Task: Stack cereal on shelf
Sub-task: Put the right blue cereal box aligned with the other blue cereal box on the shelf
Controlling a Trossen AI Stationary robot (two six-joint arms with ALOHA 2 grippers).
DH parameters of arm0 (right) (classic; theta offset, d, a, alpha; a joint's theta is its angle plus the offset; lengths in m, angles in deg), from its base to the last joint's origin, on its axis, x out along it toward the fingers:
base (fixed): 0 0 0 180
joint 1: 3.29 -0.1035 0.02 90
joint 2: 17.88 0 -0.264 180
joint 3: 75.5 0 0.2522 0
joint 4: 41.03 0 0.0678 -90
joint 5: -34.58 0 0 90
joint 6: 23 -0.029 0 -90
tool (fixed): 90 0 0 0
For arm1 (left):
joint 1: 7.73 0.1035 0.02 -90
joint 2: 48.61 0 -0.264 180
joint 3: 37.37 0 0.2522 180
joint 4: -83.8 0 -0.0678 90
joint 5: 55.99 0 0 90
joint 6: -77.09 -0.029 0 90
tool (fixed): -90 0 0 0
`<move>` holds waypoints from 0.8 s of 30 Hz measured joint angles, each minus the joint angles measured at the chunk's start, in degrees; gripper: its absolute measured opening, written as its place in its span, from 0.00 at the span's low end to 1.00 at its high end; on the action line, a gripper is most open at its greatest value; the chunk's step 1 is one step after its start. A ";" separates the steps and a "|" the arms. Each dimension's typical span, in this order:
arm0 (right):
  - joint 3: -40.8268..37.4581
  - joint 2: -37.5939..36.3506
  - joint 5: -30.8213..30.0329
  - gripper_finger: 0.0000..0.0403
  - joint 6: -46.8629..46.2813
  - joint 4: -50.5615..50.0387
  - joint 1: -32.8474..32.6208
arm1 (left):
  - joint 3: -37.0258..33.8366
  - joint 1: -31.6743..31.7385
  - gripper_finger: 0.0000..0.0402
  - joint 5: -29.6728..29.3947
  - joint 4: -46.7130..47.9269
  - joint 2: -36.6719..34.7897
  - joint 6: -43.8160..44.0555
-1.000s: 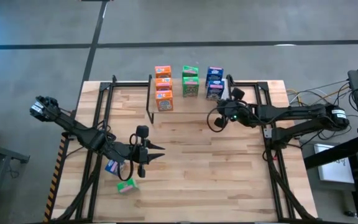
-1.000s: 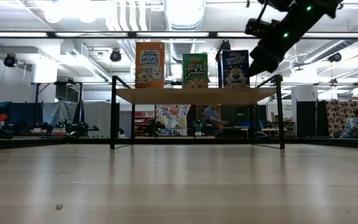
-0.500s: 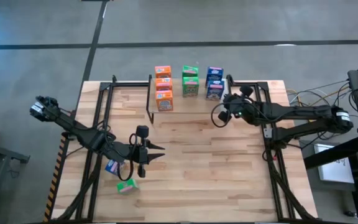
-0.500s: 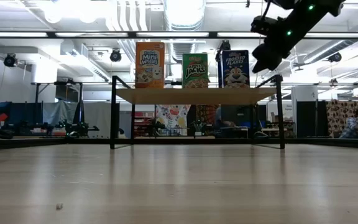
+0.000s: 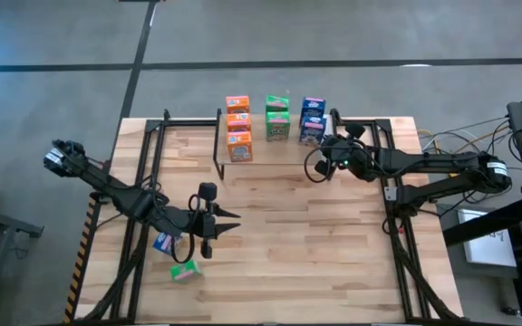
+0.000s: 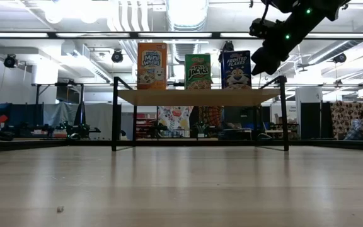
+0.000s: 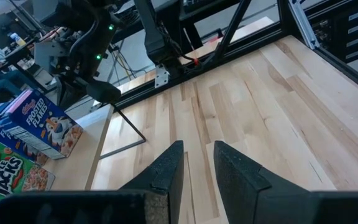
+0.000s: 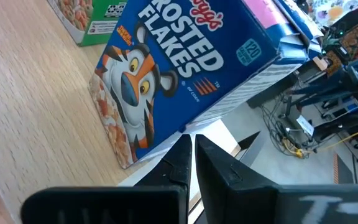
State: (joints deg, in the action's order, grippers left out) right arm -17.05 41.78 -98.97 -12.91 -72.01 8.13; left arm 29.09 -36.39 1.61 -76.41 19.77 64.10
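The right hand (image 5: 316,169), fingers nearly closed and empty, was held beside the blue cereal (image 5: 313,120) on the shelf (image 6: 197,96) (any nudge should be made squarely).

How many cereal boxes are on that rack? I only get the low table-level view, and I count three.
Observer: Seven. From above, the light wooden shelf with black legs carries three orange cardboard cereal boxes, two green ones and two blue ones, lined up behind each other.
Operator: Any left to stack?
Observer: Two, on the big wooden tabletop: a loose blue box and a loose green box, beside the left gripper.
Operator: That arm at top right?
Observer: The right gripper, by a blue box's side.
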 joint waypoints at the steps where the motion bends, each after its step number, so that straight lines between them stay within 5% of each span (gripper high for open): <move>1: 0.00 0.00 0.00 0.03 0.02 0.00 0.00 | 0.00 -0.01 0.18 0.00 0.00 -0.01 0.00; 13: 0.00 0.02 -0.21 0.03 3.68 4.22 0.42 | 0.00 0.00 0.18 -0.02 0.01 -0.01 -0.02; 24: 0.00 -0.26 6.99 0.03 -7.88 -3.25 -1.68 | 0.00 0.00 0.18 0.00 0.01 0.01 0.10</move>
State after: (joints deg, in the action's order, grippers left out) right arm -17.05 41.52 -91.99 -20.79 -75.25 6.45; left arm 29.09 -36.39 1.61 -76.39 19.79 64.20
